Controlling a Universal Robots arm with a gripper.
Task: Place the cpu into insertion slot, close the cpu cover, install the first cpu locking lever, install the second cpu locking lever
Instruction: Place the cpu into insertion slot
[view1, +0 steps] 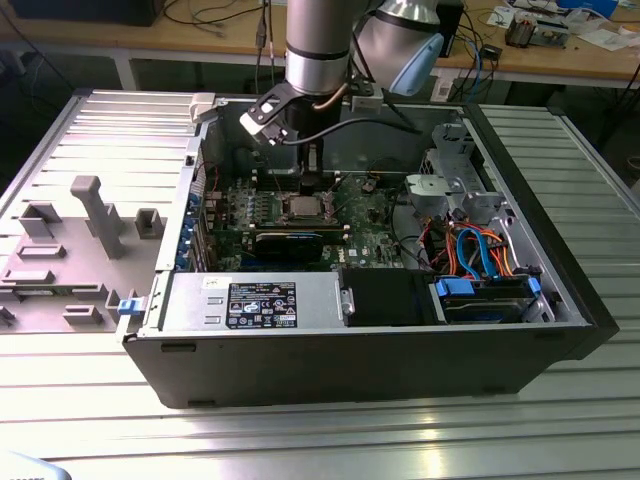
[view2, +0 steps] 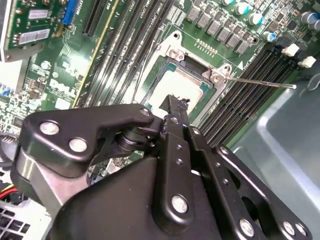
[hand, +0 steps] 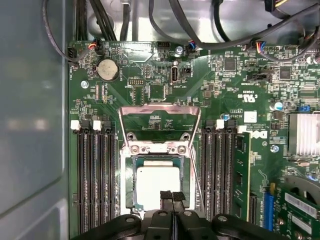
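the gripper (hand: 172, 195) has its two fingers pressed together with nothing between them, and in the first wrist view their tips sit over one edge of the cpu (hand: 157, 181); whether they touch its metal top cannot be told. the cpu lies flat inside the insertion slot (hand: 130, 191), its pale silver-grey face up and square to the slot's rim. the cpu cover (hand: 159, 108) is not closed: it stands swung open on its hinge at the side of the slot away from the fingers, and the green motherboard (hand: 225, 90) shows through its cut-out middle. in the second wrist view a thin locking lever (view2: 260, 83) juts out from a corner of the slot, raised across the long black memory slots (view2: 250, 75), which run along both sides of the socket. a round coin battery (hand: 107, 70) sits on the board beyond the open cover. in the exterior view the arm (view1: 320, 40) reaches down from above into the open computer case (view1: 350, 370), which lies on its side on a ribbed metal table (view1: 300, 440), and the gripper hangs just over the socket near the middle of the board.
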